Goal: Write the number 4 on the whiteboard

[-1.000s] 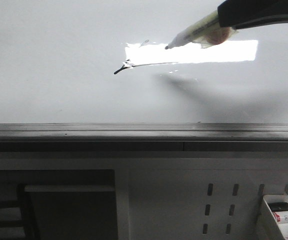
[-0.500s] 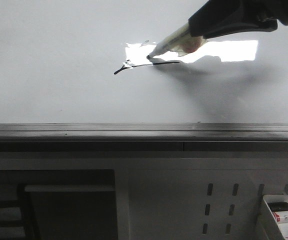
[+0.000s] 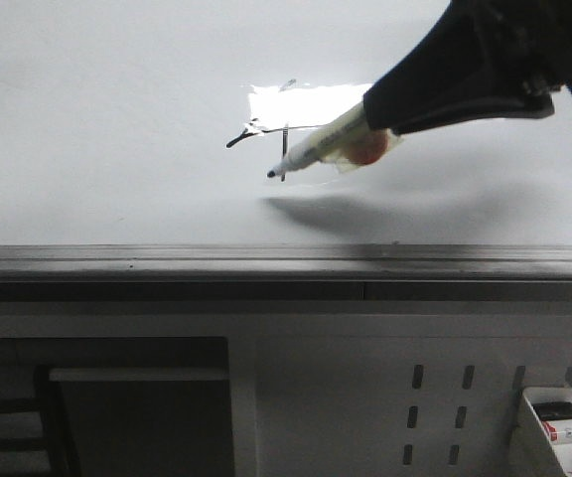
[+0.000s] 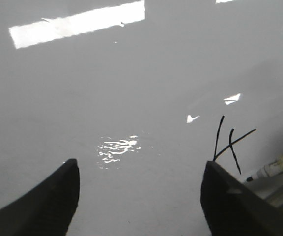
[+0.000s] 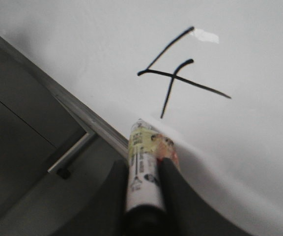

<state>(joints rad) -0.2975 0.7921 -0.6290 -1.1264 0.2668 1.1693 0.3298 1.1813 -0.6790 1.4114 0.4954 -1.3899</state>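
The right gripper (image 5: 146, 172) clamped a pale-labelled marker (image 3: 316, 149); dragging its tip risked smearing the thin black number 4 (image 5: 176, 73) on the glossy white whiteboard (image 3: 117, 119); the left gripper (image 4: 139, 196) gaped empty.

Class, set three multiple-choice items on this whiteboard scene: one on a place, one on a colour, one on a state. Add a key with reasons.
1. Where is the marker tip?
A. at the lower end of the stem of the number 4
B. in the tray
C. on the grey rail

2. What colour are the strokes?
A. red
B. black
C. blue

3. What state is the left gripper in?
A. shut on a cloth
B. shut on a pen
C. open, empty

Key: 1 A, the front view shows the tip by the stem's end on the whiteboard. 2 B, dark lines in all views. 3 C, fingers apart; the right gripper holds the marker.
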